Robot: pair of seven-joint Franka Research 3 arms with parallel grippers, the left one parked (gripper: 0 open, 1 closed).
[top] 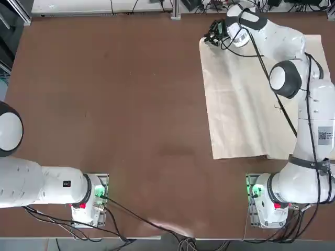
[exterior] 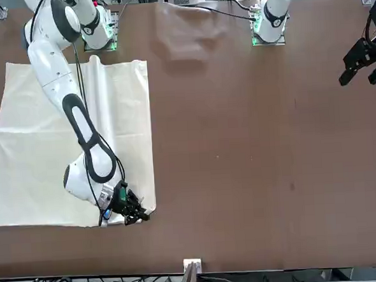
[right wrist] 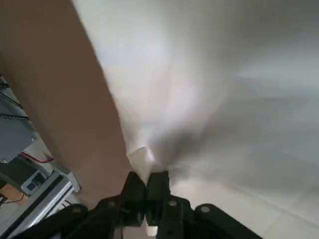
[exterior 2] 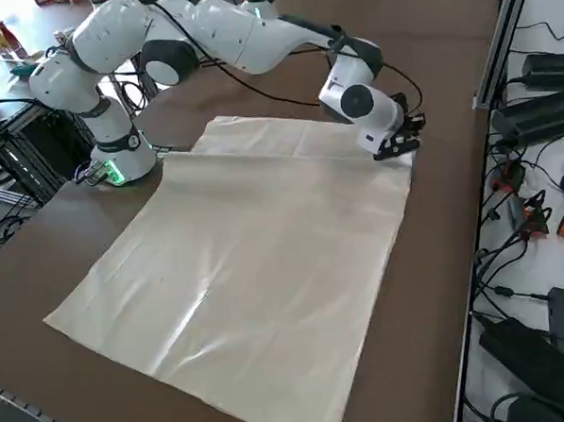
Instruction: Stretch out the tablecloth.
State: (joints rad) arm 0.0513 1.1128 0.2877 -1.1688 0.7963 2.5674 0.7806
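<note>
The cream tablecloth (top: 246, 104) lies spread over the right part of the brown table, with faint creases and a low fold along its near side (exterior: 101, 76). My right gripper (top: 211, 37) is down at the cloth's far corner, the one toward the table's middle. In the wrist view its fingers (right wrist: 134, 191) are pressed together, pinching the corner of the tablecloth (right wrist: 209, 89), which puckers up just in front of them. The same grip shows in the front view, where the gripper (exterior: 141, 215) sits on the corner, and from the side as the gripper (exterior 2: 403, 146) on the tablecloth (exterior 2: 266, 259).
Bare brown tabletop (top: 115, 104) stretches to the left of the cloth. The table's far edge (top: 157, 14) runs close behind the gripper. Beyond the right edge, cables and tools (exterior 2: 537, 207) lie beside the table. My own arm (top: 285, 78) arches over the cloth.
</note>
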